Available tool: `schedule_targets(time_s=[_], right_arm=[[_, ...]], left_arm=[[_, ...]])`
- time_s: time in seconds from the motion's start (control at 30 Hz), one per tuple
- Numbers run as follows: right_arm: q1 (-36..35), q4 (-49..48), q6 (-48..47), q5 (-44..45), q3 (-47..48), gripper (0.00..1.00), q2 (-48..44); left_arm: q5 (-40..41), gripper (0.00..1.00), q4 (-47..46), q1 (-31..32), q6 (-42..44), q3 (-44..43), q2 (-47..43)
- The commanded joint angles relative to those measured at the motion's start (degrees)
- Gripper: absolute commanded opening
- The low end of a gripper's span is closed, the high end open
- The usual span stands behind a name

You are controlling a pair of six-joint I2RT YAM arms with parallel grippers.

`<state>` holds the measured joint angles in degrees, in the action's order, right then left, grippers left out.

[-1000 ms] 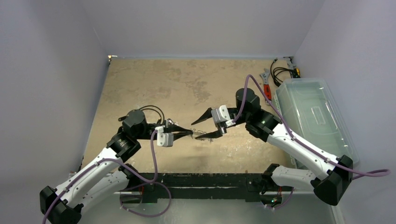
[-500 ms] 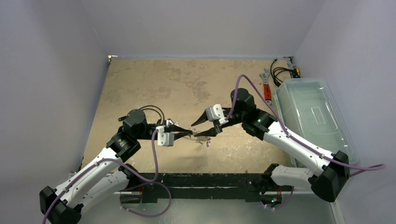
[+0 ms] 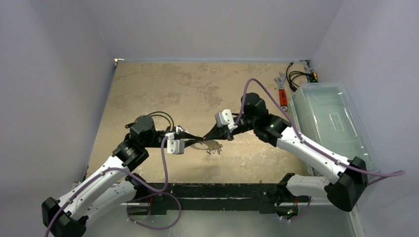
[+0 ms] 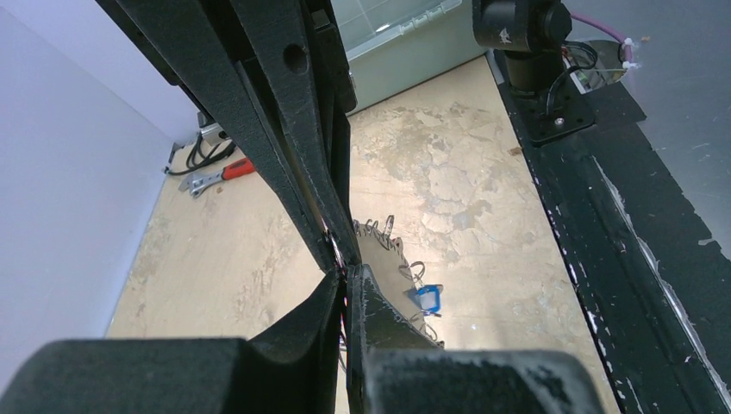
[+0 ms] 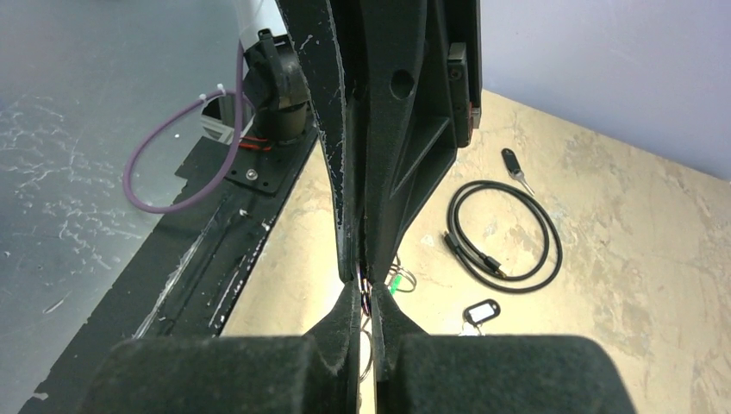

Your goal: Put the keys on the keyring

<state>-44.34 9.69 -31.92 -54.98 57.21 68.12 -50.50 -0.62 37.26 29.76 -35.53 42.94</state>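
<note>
The keyring [image 4: 385,244], silvery with a toothed rim, hangs above the table between my two grippers. My left gripper [image 4: 347,276] is shut on its rim from the left. Tip to tip with it, my right gripper [image 5: 365,289] is shut on the same ring from the right. In the top view the left gripper [image 3: 198,139] and the right gripper [image 3: 207,138] almost touch. A blue-tagged key [image 4: 427,297] dangles from the ring. A green-tagged key [image 5: 395,282] shows just behind the jaws. On the table lie a black-tagged key [image 5: 480,311] and a black-headed key [image 5: 512,161].
A black coiled cable [image 5: 504,233] lies on the table by the left arm. At the right edge stands a clear plastic bin [image 3: 331,118]. A red-handled wrench [image 3: 282,94] and more cables [image 3: 296,76] are at the back right. A black rail [image 3: 217,190] runs along the near edge.
My right gripper has moved left to meet the left gripper and gone from open to shut on the ring. The left arm has stayed still.
</note>
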Motion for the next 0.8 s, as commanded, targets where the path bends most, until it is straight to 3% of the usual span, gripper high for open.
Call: schedule_targets(time_s=[0.0, 0.07, 0.17, 0.27, 0.5, 0.77], right_arm=[[-0.1, -0.7, 0.0, 0.4, 2.5, 0.00, -1.0], [-0.2, -1.4, 0.5, 1.1, 2.4, 0.00, -1.5], [-0.2, -2.5, 1.0, 1.5, 2.0, 0.00, -2.5], [-0.2, -3.5, 1.5, 1.6, 1.6, 0.00, -3.2], [-0.2, -4.5, 2.2, 0.8, 1.2, 0.00, -3.9], [-0.2, -5.4, 2.7, 0.8, 0.9, 0.00, -3.4]], left_arm=[[0.6, 0.00, -2.4, 0.0, 1.4, -2.8, -1.2], [1.3, 0.02, -2.7, 0.0, 1.1, -2.6, -1.4], [1.7, 0.34, -3.6, 0.0, 0.6, -1.9, -1.9], [1.9, 0.48, -4.6, 0.0, 0.0, -1.0, -2.4], [1.4, 0.51, -5.0, 0.0, -0.8, -1.2, -0.5], [-0.5, 0.40, -6.5, 0.0, -2.7, -1.7, 1.6]])
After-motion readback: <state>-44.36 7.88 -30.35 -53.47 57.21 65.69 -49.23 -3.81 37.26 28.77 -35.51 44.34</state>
